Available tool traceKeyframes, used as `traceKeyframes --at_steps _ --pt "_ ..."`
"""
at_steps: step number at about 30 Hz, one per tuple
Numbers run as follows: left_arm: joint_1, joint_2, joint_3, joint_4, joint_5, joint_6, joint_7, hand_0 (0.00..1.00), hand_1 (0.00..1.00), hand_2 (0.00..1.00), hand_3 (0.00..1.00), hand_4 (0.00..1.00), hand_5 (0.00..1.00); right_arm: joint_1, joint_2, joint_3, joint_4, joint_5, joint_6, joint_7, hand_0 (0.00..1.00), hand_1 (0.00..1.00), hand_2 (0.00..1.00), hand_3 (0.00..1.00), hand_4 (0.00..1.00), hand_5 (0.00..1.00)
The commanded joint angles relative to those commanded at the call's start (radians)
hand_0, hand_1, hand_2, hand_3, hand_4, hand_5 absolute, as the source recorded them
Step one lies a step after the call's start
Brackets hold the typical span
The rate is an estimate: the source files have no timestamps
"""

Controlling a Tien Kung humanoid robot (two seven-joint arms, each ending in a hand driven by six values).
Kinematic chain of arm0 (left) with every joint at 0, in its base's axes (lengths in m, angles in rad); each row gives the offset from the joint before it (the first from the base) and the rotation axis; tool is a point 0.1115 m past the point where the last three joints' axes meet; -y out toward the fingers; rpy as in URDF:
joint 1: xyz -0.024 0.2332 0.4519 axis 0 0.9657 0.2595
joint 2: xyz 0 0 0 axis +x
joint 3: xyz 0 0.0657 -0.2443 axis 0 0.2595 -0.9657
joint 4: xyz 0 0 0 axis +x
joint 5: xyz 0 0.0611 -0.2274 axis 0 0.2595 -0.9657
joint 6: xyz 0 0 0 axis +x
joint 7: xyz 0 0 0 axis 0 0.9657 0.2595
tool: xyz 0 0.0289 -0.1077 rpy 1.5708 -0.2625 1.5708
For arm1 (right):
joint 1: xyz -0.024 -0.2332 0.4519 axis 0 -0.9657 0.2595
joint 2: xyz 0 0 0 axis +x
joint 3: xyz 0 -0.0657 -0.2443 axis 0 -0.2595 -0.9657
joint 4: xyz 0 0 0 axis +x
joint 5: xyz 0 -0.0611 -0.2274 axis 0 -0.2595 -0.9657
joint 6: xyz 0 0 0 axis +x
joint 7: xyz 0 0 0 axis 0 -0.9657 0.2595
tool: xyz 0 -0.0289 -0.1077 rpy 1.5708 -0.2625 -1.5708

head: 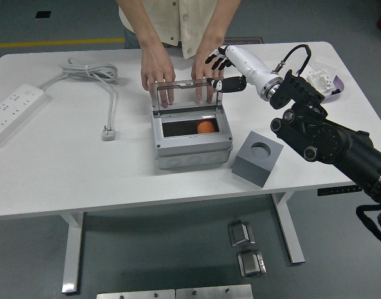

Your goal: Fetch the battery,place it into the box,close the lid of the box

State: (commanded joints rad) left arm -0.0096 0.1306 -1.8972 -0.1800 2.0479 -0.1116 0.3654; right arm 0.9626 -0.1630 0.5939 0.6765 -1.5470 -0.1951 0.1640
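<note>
Inside the grey box [192,144] at the centre of the frame, the orange battery [206,127] lies toward the right of the dark opening. Its clear lid [186,95] stands upright at the back edge, not yet closed. Just right of the lid's top corner, the right hand [225,70] hovers with fingers loosely spread, holding nothing, one dark fingertip touching or nearly touching the lid's rim. Behind the lid, a person's two hands [158,68] rest fingers-down on the white table [84,180]. Lower right of the box sits a grey block [258,158] with a round hole. Far left lie a white power strip [12,112] and its cable [91,73]; upper right, a purple tray [321,82]. No writing is legible anywhere.
</note>
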Motion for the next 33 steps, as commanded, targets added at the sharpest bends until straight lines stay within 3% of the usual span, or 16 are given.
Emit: traceKeyframes --at_steps 11,25,26,33 --pt "0.002 -0.002 0.004 0.000 -0.003 0.000 0.000 0.626 0.618 0.599 0.633 0.685 0.178 -0.016 0.024 -0.034 0.011 -0.001 -0.005 0.001 0.679 0.581 0.612 0.687 0.763 0.275" --pt "0.003 -0.012 0.008 0.000 -0.011 0.001 -0.003 0.627 0.618 0.599 0.634 0.690 0.180 -0.039 0.011 -0.069 0.087 -0.029 -0.012 -0.012 0.685 0.580 0.613 0.690 0.753 0.265" --pt "0.003 -0.012 0.009 0.000 -0.012 0.001 -0.003 0.626 0.618 0.599 0.633 0.692 0.182 -0.040 0.009 -0.070 0.094 -0.032 -0.013 -0.013 0.684 0.578 0.616 0.696 0.769 0.307" --pt "0.008 -0.015 0.010 0.000 -0.015 0.002 -0.002 0.626 0.618 0.598 0.633 0.692 0.183 -0.054 -0.009 -0.086 0.144 -0.042 -0.018 -0.023 0.684 0.577 0.616 0.696 0.772 0.315"
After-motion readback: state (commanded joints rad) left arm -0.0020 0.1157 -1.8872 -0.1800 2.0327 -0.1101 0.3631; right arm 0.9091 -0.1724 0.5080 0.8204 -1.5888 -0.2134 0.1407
